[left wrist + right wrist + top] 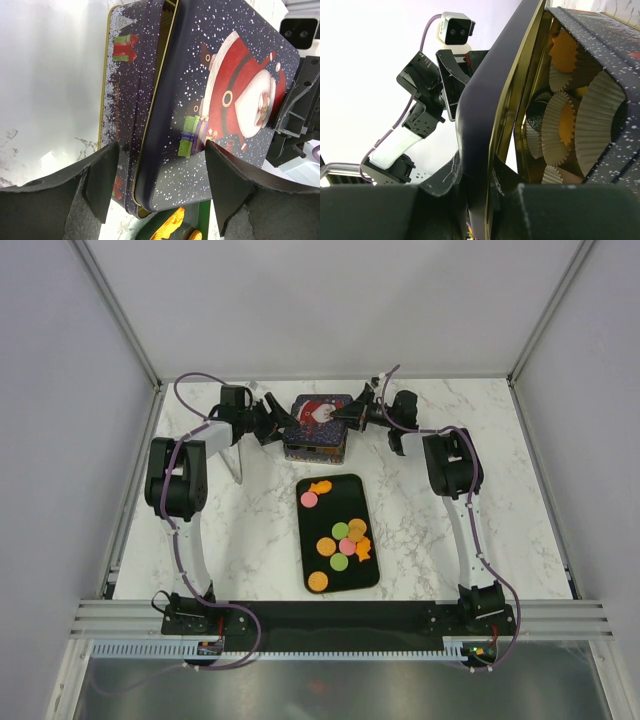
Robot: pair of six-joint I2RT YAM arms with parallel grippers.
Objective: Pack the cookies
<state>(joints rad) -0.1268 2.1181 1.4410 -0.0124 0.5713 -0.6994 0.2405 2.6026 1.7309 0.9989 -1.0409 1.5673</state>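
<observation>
Right gripper (475, 197) fingers loom at the bottom of the right wrist view, pinched tight on the rim of the Santa lid (225, 100), so that arm is clamped on the lid and holds it slightly tilted over the tin (125, 100), with a gap at the front, which looks like a way of opening the box for loading. Behind the raised lid sit white paper cups (560, 125) packed inside, orange showing in a couple of them, though whether that's a cookie I can't say. Over on the other side, the left gripper (162, 182) has its jaws spread wide, one finger either side of the tin's near corner, touching nothing that I can make out; my read is it's there to steady the tin or take the lid. And the cookies (347, 545)? Lying on the black tray (352, 498) just in front of the tin, between the two arms: orange, pink and green rounds clustered mid-tray, two at the far end, one at the near end, plenty left to pack, I'd judge
</observation>
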